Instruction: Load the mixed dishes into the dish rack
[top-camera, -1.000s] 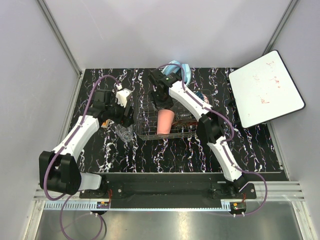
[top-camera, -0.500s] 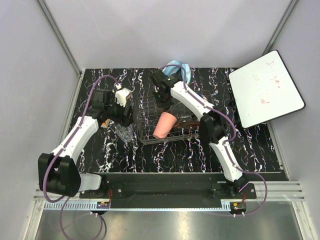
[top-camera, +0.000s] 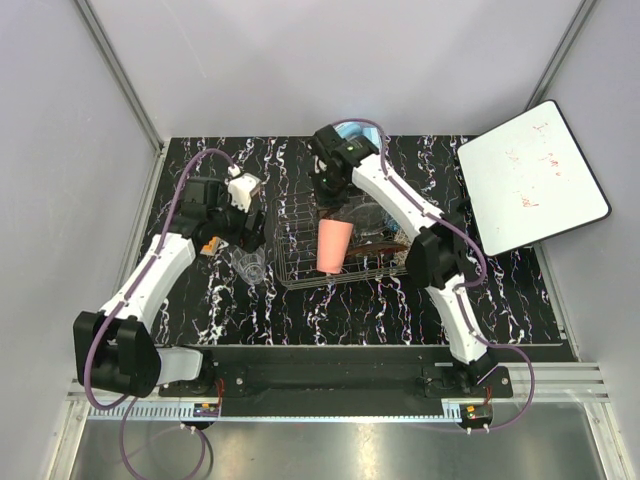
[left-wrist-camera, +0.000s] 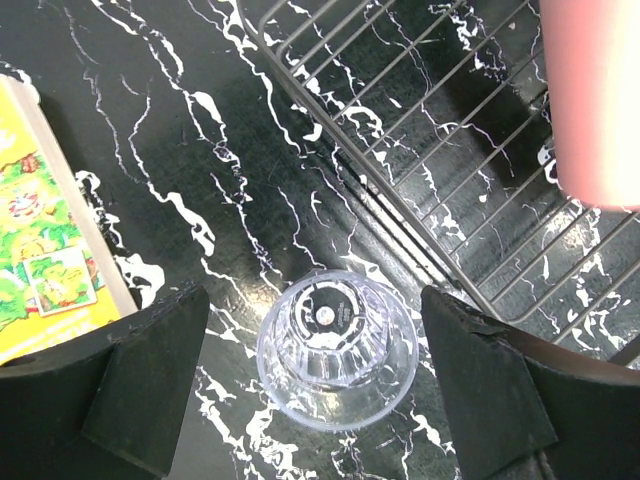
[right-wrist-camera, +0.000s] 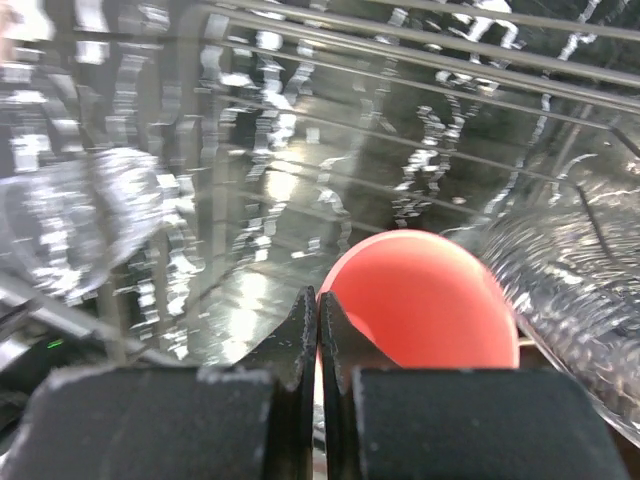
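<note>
Left gripper (left-wrist-camera: 315, 300) first: its two black fingers (left-wrist-camera: 150, 370) are spread wide, and the clear glass tumbler (left-wrist-camera: 338, 345) sits right between them, down on the black white-veined table (left-wrist-camera: 200, 130). From the wrist view I'm looking onto its ribbed round end, and neither finger is touching the glass. From overhead the left gripper (top-camera: 248, 238) hangs right over the tumbler (top-camera: 252, 266), which stands just outside the left edge of the thin-wire metal dish rack (top-camera: 290, 270). It's close to the wire but not in it.

Over to the right gripper (right-wrist-camera: 318, 310): its fingers are pressed together, with only a hairline seam between them and nothing pinched that I can see. Just past the tips is the pink plastic cup (right-wrist-camera: 420, 300), its rounded closed end facing the camera. Whether the tips touch it, I cannot tell. From above, the cup (top-camera: 332, 245) stands inside the rack towards the left, with the right gripper (top-camera: 335, 200) beside its far end.

Around them, an orange-green booklet (left-wrist-camera: 45, 260) lies flat on the table to the left of the tumbler, near the left finger. A light blue bowl (top-camera: 352, 129) peeks out behind the right arm at the far edge. A white board (top-camera: 530, 175) leans off the table's right corner. The right wrist view shows blurred clear glass either side of the cup, too smeared to name.
</note>
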